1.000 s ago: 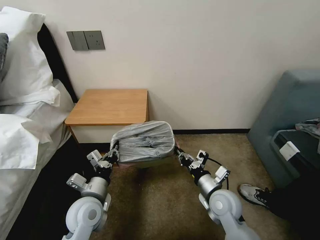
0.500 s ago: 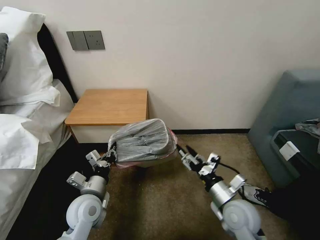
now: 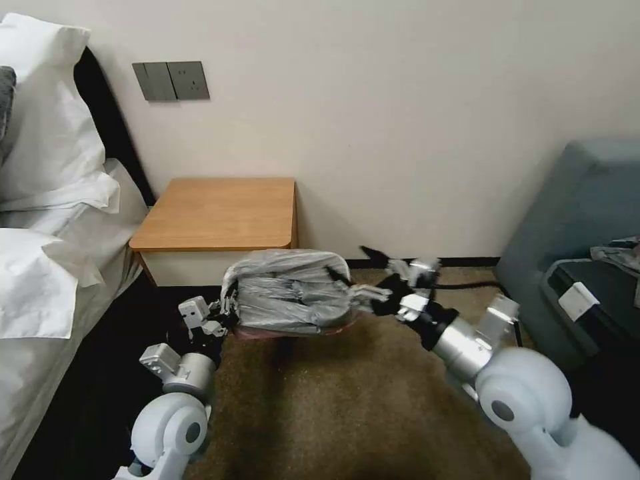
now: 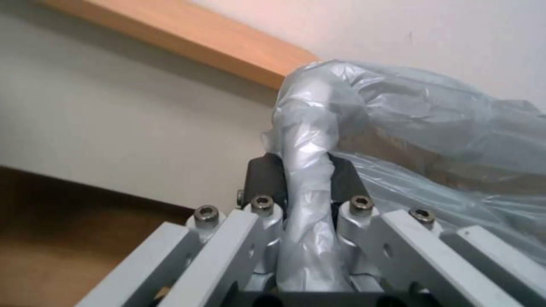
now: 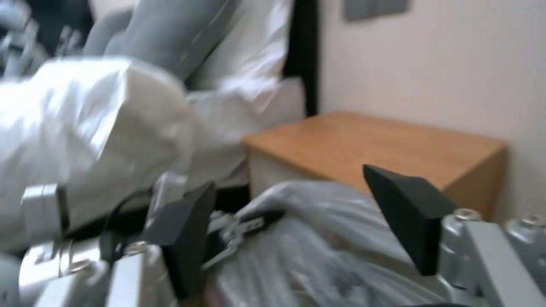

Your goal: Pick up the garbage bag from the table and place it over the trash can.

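Metal fingers of the left gripper (image 4: 307, 187) are pressed together on a twisted fold of the thin, crinkly, translucent grey plastic garbage bag (image 4: 409, 128); the fold runs up between the two dark pads (image 4: 264, 175) and is pinched firmly. In the head view this left gripper (image 3: 223, 308) sits at the left edge of the garbage bag (image 3: 287, 293), low above the brown carpet floor (image 3: 347, 400).

The right gripper (image 3: 353, 277) has its jaws spread apart. One silver finger reaches toward the right side of the bag, and the dark tip of the other points up and away; I cannot tell if the silver finger touches the plastic. In the right wrist view the two dark pads (image 5: 409, 217) stand well apart, with the grey bag (image 5: 318, 256) lying between and beyond them, not gripped.

The bag is stretched like a cover over the small trash can, whose body is almost hidden under it; a thin pink-red rim (image 3: 293, 331) shows along the lower edge of the plastic. The covered can is held up off the carpet by the left gripper, just in front of the small light-brown wooden table (image 3: 220, 210) with rounded corners and a white front. White pillows (image 3: 47, 133) lie on the bed to the left of the table.
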You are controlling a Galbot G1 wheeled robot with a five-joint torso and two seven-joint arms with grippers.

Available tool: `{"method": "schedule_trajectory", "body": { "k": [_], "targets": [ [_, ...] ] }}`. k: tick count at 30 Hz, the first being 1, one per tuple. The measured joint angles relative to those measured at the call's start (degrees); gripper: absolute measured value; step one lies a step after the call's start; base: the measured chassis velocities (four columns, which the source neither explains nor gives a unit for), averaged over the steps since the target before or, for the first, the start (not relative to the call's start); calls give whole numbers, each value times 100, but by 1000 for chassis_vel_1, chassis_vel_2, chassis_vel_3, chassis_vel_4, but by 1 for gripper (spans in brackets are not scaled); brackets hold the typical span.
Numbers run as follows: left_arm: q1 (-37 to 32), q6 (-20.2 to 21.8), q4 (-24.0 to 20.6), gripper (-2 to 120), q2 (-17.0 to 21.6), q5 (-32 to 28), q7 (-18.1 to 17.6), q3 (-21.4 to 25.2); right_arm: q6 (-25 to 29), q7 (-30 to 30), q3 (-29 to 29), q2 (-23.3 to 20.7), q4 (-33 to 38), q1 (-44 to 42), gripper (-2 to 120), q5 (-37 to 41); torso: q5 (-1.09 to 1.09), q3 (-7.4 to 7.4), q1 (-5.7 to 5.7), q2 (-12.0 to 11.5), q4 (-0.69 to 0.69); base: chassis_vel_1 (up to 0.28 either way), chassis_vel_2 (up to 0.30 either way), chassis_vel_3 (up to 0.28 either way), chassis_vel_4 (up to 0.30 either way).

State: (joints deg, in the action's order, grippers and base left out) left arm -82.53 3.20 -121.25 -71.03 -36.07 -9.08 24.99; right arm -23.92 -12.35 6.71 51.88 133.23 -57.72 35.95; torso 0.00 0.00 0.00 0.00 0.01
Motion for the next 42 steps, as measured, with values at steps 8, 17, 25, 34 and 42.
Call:
{"method": "schedule_trajectory", "body": {
  "k": [8,17,25,34,42],
  "targets": [
    [-86,173,-156,5,18,454,63,-2,-626,-162,-1566,-2,-638,1652,44,-410,0,0,0,0,0,0,0,0,0],
    [-284,511,-461,5,40,438,-93,35,-1301,-9,-2648,212,-1223,2831,13,-463,0,0,0,0,0,0,0,0,0],
    [-368,595,-606,5,8,377,-184,63,-1835,400,-3246,270,-1446,3631,0,-101,-1,0,0,0,-1,0,0,0,0],
    [-388,561,-657,5,-11,361,-143,88,-1837,754,-3827,381,-1836,4049,0,110,-1,0,0,0,-1,0,0,0,0],
    [-363,543,-683,5,-7,461,-46,97,-1826,930,-4254,487,-2181,4367,0,116,-1,0,0,0,-1,0,0,0,0]
  ]
}}
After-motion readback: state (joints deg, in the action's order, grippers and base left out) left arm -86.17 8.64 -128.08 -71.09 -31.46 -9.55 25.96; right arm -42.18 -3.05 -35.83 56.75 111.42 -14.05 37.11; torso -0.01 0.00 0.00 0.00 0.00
